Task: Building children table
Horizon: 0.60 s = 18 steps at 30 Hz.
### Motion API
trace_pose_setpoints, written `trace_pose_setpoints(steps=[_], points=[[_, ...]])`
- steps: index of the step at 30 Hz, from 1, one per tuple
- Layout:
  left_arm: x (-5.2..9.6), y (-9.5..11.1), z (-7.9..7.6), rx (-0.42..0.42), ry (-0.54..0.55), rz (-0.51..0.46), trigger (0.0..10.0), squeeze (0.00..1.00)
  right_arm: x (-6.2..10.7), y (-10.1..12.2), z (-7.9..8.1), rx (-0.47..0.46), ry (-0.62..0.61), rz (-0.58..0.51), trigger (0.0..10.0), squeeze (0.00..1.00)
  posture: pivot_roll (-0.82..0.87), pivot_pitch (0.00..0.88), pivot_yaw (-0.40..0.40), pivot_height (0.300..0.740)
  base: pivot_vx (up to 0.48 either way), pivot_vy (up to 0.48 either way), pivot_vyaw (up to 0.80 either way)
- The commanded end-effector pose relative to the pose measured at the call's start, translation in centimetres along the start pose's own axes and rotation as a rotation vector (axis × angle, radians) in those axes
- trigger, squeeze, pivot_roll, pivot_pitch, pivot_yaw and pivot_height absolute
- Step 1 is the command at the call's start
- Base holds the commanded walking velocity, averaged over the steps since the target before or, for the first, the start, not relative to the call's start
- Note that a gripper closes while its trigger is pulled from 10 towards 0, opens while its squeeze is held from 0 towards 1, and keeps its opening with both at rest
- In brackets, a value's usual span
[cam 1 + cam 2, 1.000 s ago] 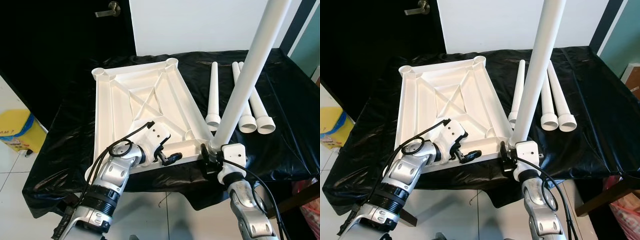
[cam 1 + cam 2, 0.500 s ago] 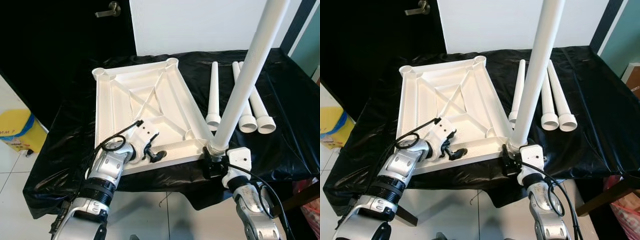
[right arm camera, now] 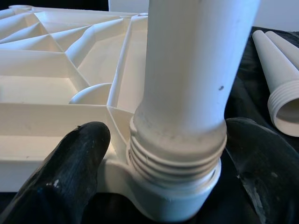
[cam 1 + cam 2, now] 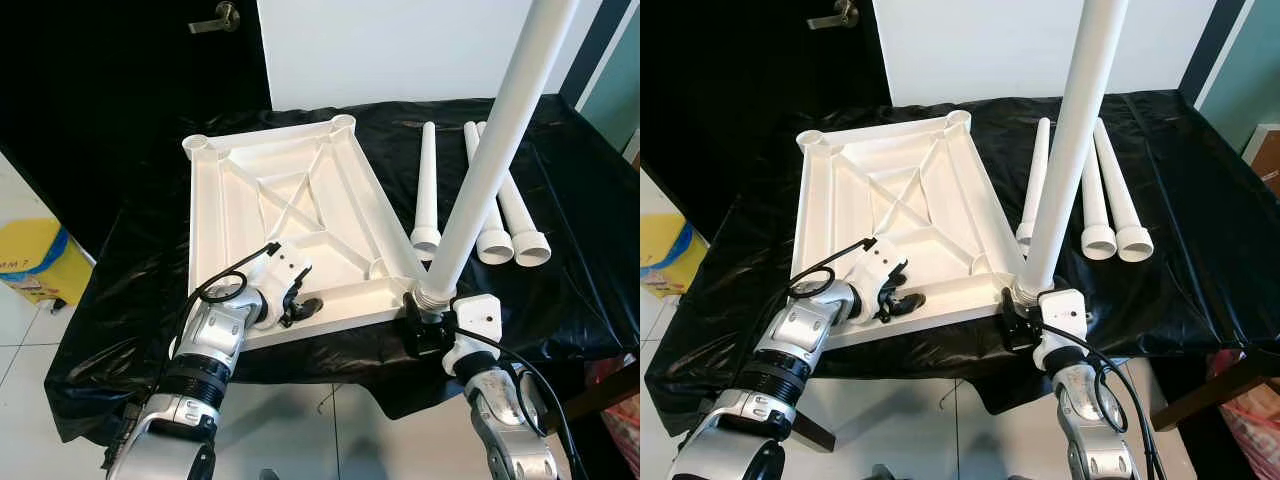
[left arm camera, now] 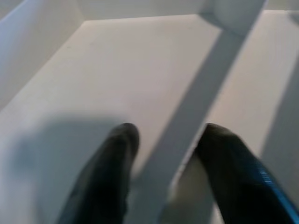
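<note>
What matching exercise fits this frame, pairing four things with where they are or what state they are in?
Things:
1. upright leg
2. three loose legs
3. left claw
4. table top

States:
A. lying side by side on the black cover
B. upside down, ribs facing up
C. threaded end sitting in a corner socket, right claw around it
D. fingers either side of a rib at the near edge

Pairs: 1-C, 2-A, 3-D, 4-B
</note>
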<state>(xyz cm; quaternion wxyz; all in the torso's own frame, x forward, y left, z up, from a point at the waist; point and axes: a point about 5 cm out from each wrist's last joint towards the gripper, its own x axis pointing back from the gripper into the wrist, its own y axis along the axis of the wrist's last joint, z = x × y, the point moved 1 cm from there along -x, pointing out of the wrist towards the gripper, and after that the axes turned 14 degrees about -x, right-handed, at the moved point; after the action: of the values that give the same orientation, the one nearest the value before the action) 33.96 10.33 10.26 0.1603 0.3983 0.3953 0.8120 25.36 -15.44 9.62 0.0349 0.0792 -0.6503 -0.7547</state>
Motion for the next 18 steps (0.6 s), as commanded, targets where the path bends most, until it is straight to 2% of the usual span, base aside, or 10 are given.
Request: trace_pose_setpoints(steps=[1, 13, 14, 15, 16, 17, 18], points=[[0.9, -1.3, 2.9, 0.013, 0.406, 0.130, 0.0, 0.00, 0.0, 0.0, 0.3, -0.014, 0.010, -0.006, 10.0, 0.00, -0.07, 0.037, 0.054, 0.740, 0.000, 0.000, 0.00], [2.5, -2.1, 5.2, 0.012, 0.501, 0.172, 0.0, 0.00, -0.2, -0.1, 0.5, -0.021, 0.007, -0.014, 10.0, 0.00, -0.06, 0.042, 0.059, 0.740, 0.000, 0.000, 0.00], [2.7, -2.2, 5.6, 0.011, 0.514, 0.177, 2.9, 0.00, -0.3, -0.1, 0.5, -0.022, 0.007, -0.014, 10.0, 0.00, -0.06, 0.042, 0.060, 0.740, 0.000, 0.000, 0.00], [2.9, -2.2, 5.9, 0.010, 0.523, 0.179, 4.2, 0.00, -0.3, -0.1, 0.5, -0.023, 0.007, -0.013, 10.0, 0.00, -0.06, 0.043, 0.060, 0.740, 0.000, 0.000, 0.00], [3.1, -2.3, 6.0, 0.009, 0.529, 0.181, 3.3, 0.00, -0.3, -0.1, 0.5, -0.024, 0.008, -0.013, 10.0, 0.00, -0.06, 0.045, 0.060, 0.740, 0.000, 0.000, 0.00], [3.1, -2.3, 6.1, 0.005, 0.528, 0.183, 4.5, 0.00, -0.3, -0.1, 0.5, -0.025, 0.008, -0.012, 10.0, 0.00, -0.06, 0.045, 0.061, 0.740, 0.000, 0.000, 0.00], [3.1, -2.3, 6.1, 0.005, 0.528, 0.183, 4.5, 0.00, -0.3, -0.1, 0.5, -0.025, 0.008, -0.012, 10.0, 0.00, -0.06, 0.045, 0.061, 0.740, 0.000, 0.000, 0.00]])
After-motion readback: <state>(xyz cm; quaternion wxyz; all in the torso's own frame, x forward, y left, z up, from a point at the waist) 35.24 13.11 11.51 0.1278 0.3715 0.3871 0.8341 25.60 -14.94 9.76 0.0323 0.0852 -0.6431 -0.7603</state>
